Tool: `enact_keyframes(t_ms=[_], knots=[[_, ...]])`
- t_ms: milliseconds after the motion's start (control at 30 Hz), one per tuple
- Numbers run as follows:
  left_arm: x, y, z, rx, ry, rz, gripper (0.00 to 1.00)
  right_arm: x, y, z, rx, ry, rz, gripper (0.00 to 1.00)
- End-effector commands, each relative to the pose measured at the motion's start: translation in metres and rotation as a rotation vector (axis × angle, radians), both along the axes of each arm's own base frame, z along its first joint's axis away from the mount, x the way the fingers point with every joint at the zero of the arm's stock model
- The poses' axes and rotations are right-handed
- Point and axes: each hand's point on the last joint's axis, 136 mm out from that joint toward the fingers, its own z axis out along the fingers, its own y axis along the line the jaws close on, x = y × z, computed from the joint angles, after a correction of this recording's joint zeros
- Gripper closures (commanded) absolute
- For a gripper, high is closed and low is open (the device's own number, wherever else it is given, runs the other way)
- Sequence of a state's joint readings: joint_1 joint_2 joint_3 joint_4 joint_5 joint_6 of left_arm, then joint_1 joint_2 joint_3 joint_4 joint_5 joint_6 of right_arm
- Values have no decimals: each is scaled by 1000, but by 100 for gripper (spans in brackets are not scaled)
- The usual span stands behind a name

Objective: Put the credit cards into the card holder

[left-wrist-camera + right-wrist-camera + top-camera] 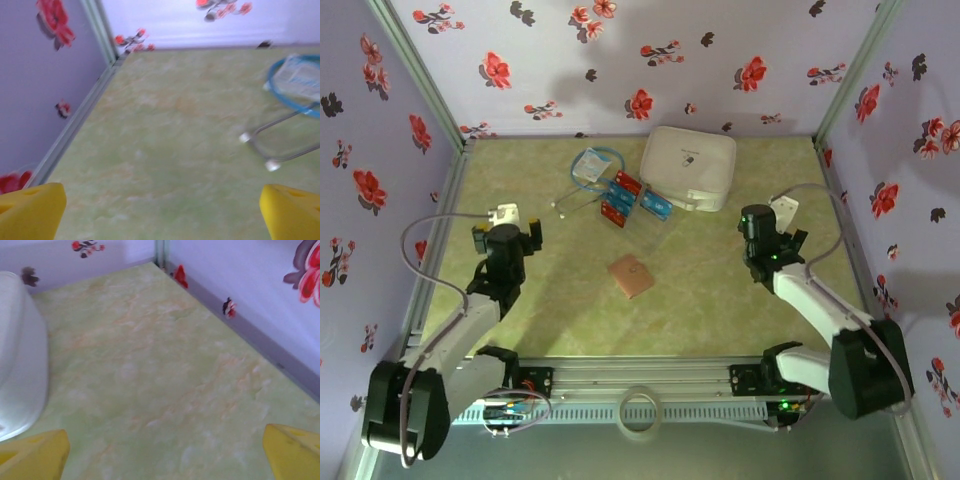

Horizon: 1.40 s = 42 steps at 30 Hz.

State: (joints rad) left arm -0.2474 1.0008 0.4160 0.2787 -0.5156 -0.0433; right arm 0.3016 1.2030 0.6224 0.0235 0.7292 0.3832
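Observation:
The tan-brown card holder lies shut and flat on the green table mid-way between the arms. The credit cards, red and blue, lie in a loose cluster farther back, one blue card just in front of the white case. My left gripper hovers at the left, well apart from both; its yellow fingertips stand wide apart over bare table, so the left gripper is open and empty. My right gripper is at the right, also open and empty, with yellow fingertips over bare table.
A big white zip case stands at the back, its side close on the right gripper's left. A stethoscope with a blue tube and white-tipped metal ear pieces and a small clear packet lie beside the cards. Floral walls enclose three sides.

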Motion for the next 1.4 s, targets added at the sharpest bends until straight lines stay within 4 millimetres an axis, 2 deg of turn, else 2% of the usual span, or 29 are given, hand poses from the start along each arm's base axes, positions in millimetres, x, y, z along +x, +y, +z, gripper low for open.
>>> enact_keyframes(t_ms=[0,133,300,500,567,667,733,767,833,867,967,1367], knots=[[14,17,12,31,-127,41,0,9,-21,3,-159,-14,-63,1],[32,27,-11,12,-109,43,0,18,-28,-6,-183,-18,-53,1],[45,32,-36,-21,-105,60,0,23,-22,-24,-195,-84,41,1],[54,22,-55,-33,-80,-16,0,17,-14,-38,-178,-221,129,1],[57,15,-64,-39,-66,-64,0,18,-13,-37,-171,-237,142,1],[61,12,-67,-55,-44,-102,0,24,-12,-46,-91,-212,210,1],[63,11,-68,-73,-30,-118,0,33,-18,-58,-48,-205,218,1],[64,13,-69,-81,-24,-121,0,39,-20,-58,-48,-220,213,1],[66,14,-71,-109,-10,-135,0,46,-22,-67,17,-101,214,1],[66,15,-71,-120,-10,-138,0,46,-24,-70,44,-115,231,1],[66,15,-71,-125,-9,-141,0,45,-25,-65,38,-137,231,1],[66,15,-72,-125,-7,-142,0,50,-22,-70,51,-112,254,1]])
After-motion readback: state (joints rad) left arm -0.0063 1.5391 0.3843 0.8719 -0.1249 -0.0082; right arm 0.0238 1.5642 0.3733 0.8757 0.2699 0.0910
